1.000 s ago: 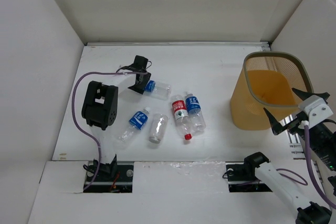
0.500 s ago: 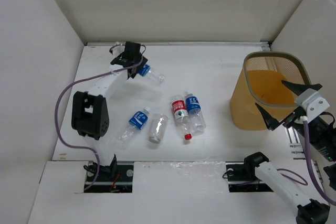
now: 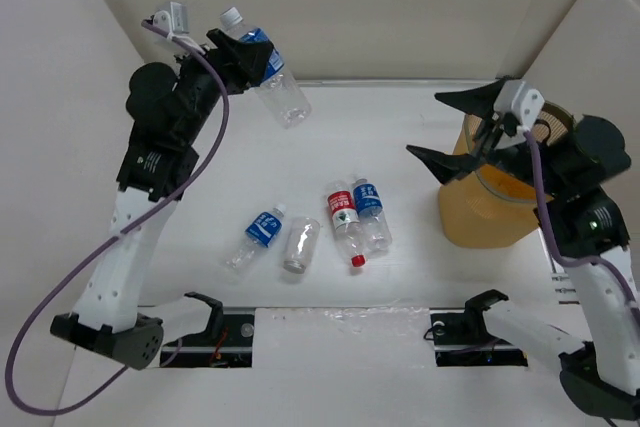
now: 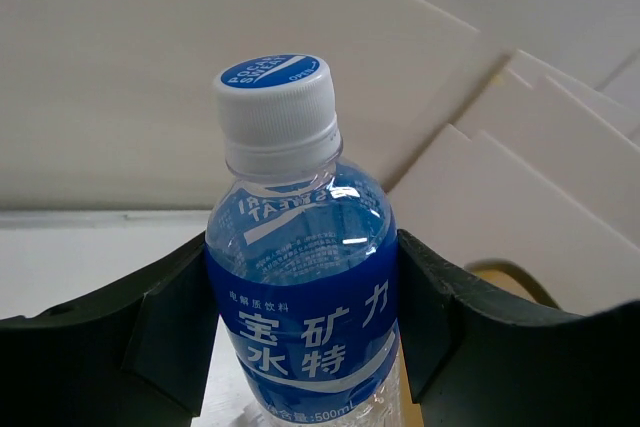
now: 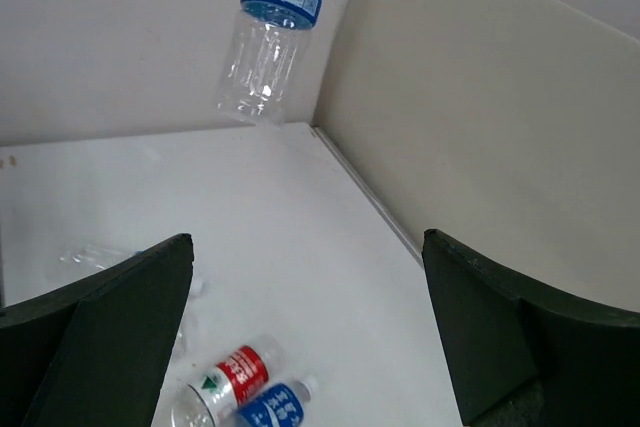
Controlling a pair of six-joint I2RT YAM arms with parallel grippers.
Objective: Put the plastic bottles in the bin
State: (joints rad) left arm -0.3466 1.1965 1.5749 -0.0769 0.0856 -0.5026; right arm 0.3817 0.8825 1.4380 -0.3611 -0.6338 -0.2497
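My left gripper (image 3: 250, 57) is shut on a blue-labelled, white-capped plastic bottle (image 3: 265, 75) and holds it high above the back left of the table. In the left wrist view the bottle (image 4: 300, 297) fills the gap between the jaws. On the table lie a blue-labelled bottle (image 3: 262, 232), an unlabelled bottle (image 3: 300, 245), a red-labelled bottle (image 3: 345, 222) and another blue-labelled bottle (image 3: 370, 209). The orange-yellow mesh bin (image 3: 470, 212) stands at the right. My right gripper (image 3: 455, 129) is open and empty, raised beside the bin's left rim. The right wrist view shows the held bottle (image 5: 265, 47) and the red-labelled bottle (image 5: 225, 377).
White walls close in the table at the back and on both sides. My right arm (image 3: 585, 182) hangs over the bin and hides much of its rim. The arm bases (image 3: 215, 332) sit at the near edge.
My left arm has lifted the blue-labelled bottle from the back left of the table high into the air. My right arm has risen and swung left across the bin.
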